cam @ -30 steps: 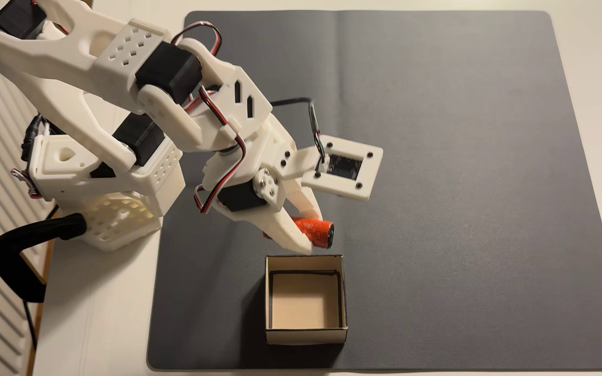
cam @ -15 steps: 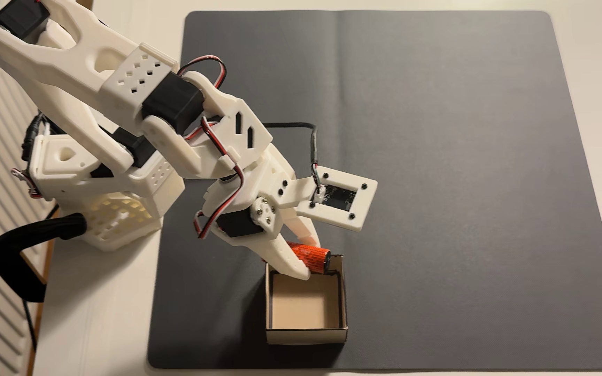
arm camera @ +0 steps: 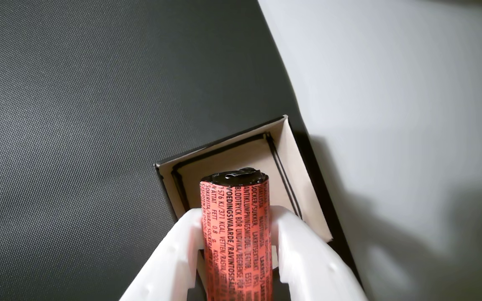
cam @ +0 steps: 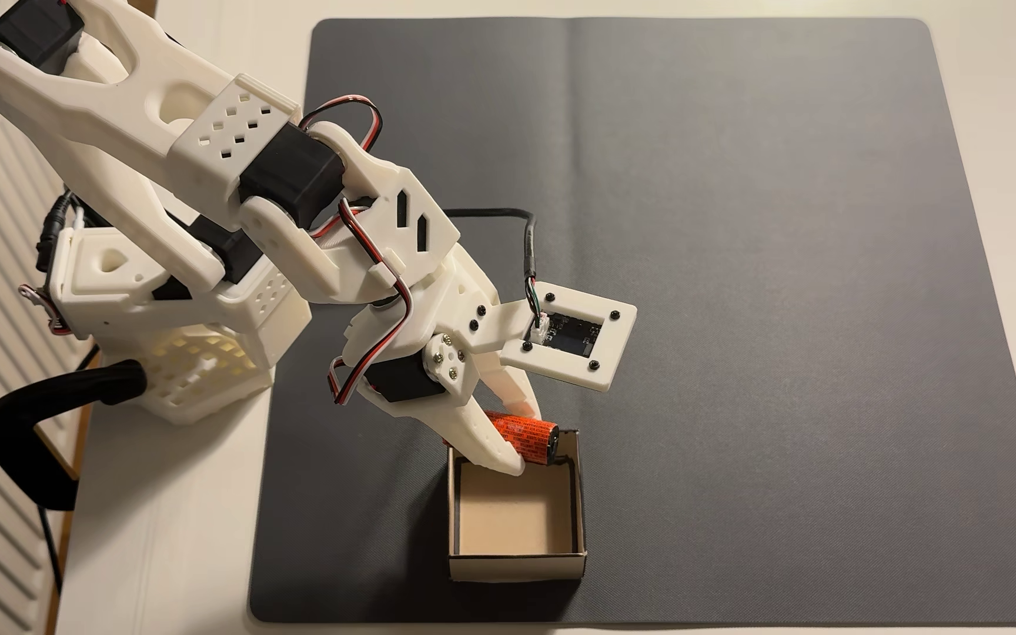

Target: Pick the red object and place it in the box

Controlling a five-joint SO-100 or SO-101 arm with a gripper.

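Jaws clamped on red object (cam: 524,441) above box (cam: 577,519) rim, box interior bare

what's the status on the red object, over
Gripper shut on the red object, held at the box's far rim, part over the opening. Not yet released. Box interior bare, nothing in the way.

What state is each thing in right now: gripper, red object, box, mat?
gripper: shut on the red object, above the box's rim.
red object: held off the mat, dark end toward the box.
box: open-topped, upright, nothing inside.
mat: flat on the table, faint fold crease.
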